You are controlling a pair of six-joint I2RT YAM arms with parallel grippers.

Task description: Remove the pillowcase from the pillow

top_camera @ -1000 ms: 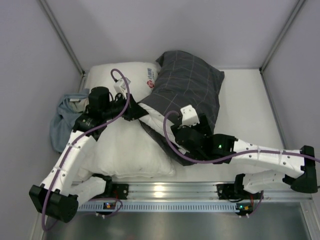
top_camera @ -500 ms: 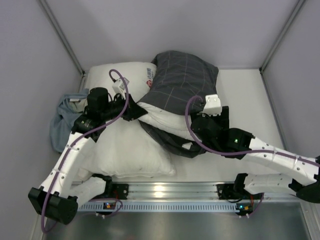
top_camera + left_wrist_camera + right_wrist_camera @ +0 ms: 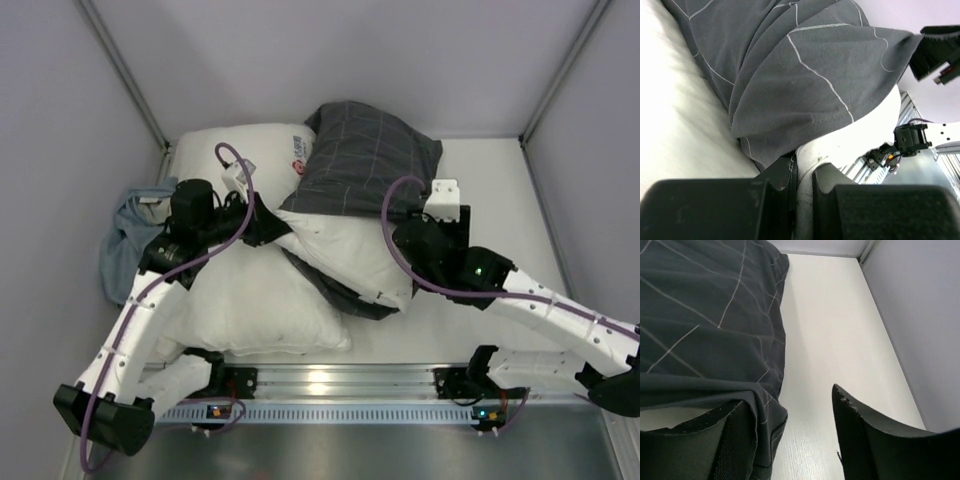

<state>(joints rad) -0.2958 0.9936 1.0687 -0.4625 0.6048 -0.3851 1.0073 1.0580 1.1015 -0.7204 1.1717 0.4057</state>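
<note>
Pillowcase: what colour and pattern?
The pillowcase is dark grey with thin pale check lines; left wrist view.

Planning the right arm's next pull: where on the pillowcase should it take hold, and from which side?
Probably the loose right edge of the pillowcase, toward its closed far end, coming from the right. The left gripper pinches the bared near end of the pillow, so the cover must slide off away from it. The open right gripper sits beside that draped edge.

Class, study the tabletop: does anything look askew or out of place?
Yes. The pillowcase is only half on, bunched towards the far end, leaving the pillow half bare. A crumpled blue cloth lies by the left wall.
</note>
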